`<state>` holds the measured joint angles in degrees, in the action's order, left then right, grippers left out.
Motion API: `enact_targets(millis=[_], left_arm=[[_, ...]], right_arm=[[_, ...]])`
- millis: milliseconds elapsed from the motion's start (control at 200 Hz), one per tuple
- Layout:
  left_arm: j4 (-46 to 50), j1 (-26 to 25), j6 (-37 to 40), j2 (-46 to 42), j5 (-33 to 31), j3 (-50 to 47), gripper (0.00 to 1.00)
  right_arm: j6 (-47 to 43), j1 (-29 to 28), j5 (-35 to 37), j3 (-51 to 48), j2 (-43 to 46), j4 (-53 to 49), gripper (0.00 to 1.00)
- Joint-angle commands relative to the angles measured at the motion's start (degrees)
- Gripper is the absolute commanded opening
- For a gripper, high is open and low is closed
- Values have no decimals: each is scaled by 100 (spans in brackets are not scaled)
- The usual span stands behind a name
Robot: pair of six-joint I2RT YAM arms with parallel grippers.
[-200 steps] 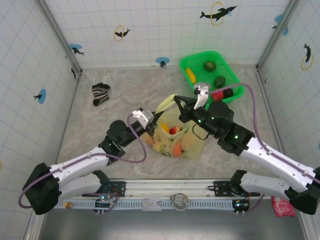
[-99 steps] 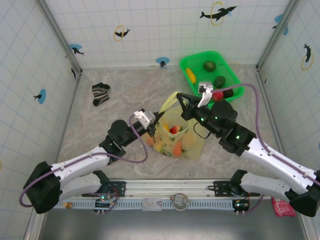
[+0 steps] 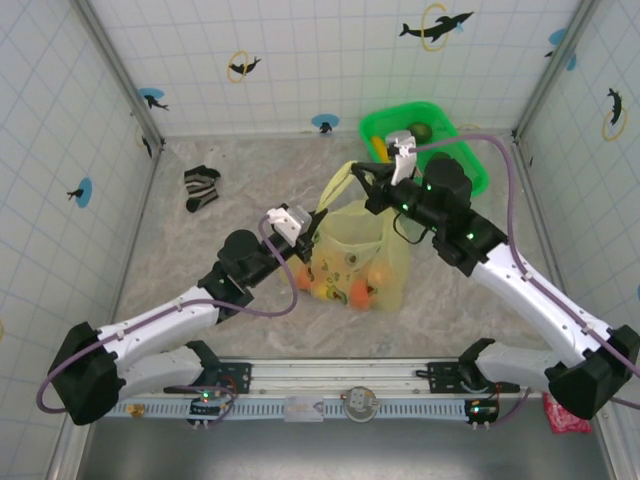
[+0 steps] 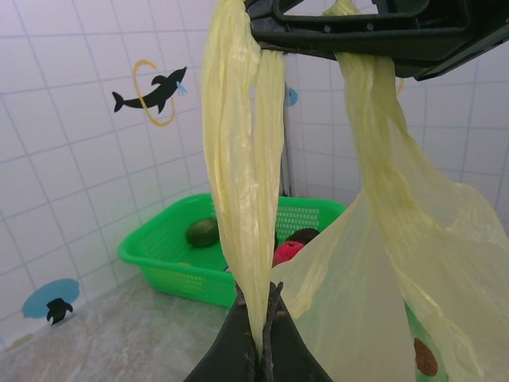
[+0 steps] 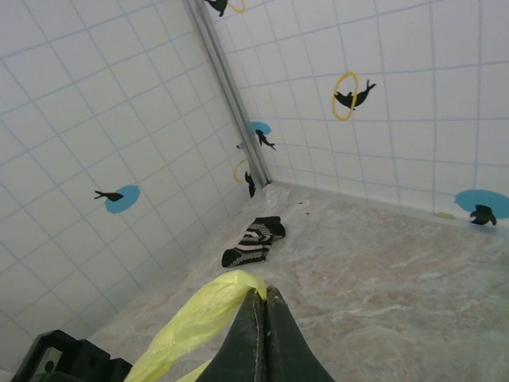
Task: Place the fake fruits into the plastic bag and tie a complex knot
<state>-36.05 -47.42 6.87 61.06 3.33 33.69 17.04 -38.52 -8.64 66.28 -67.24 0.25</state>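
Observation:
The pale-yellow plastic bag [image 3: 362, 248] hangs stretched between both grippers in the top view. Orange, yellow and red fake fruits [image 3: 345, 292] lie in its bottom. My left gripper [image 3: 319, 220] is shut on one handle [image 4: 240, 159], pinching it between its fingertips [image 4: 261, 306]. My right gripper [image 3: 357, 177] is higher and further back, shut on the other handle [image 5: 199, 314] at its loop end [image 5: 263, 296]. More fruits sit in the green basket [image 4: 159, 263]: a green one [image 4: 203, 232], a red one [image 4: 288, 251] and a dark one [image 4: 306, 235].
A striped black-and-white sock [image 3: 201, 186] lies at the back left, also in the right wrist view [image 5: 254, 240]. The green basket [image 3: 385, 118] stands at the back right, partly under my right arm. Tiled walls close in three sides. A red cloth [image 3: 565, 412] lies beyond the front rail.
My right gripper has risen and moved back toward the basket, pulling its handle taut. The bag now stands taller, with the fruits settled lower. My left gripper shifted slightly back.

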Motion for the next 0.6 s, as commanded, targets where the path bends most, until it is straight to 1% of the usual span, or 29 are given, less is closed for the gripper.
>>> enact_targets(millis=[0,10,40,100,140,225,360,480,595], left_arm=[[-41,12,-504,-151,-300,-45,0],[-31,13,-536,-154,-305,-53,0],[21,11,-612,-152,-311,-55,0],[163,12,-728,-139,-314,-43,0],[307,13,-776,-130,-307,-13,0],[601,13,-857,-81,-322,79,0],[967,29,-1004,-68,-272,163,0],[1087,48,-1058,-89,-208,147,0],[1074,66,-1016,-129,-167,109,0]], right_arm=[[-236,108,-337,700,-105,12,0],[-254,108,-352,719,-120,-11,1],[-318,108,-428,745,-138,-51,7],[-624,108,-635,660,-80,-98,33],[-819,108,-652,536,53,-98,45],[-1212,108,-619,60,543,129,59],[-1864,108,-287,-743,1445,678,71],[-2685,108,-15,-1450,2061,775,77],[-3275,118,-47,-2433,2409,1289,84]])
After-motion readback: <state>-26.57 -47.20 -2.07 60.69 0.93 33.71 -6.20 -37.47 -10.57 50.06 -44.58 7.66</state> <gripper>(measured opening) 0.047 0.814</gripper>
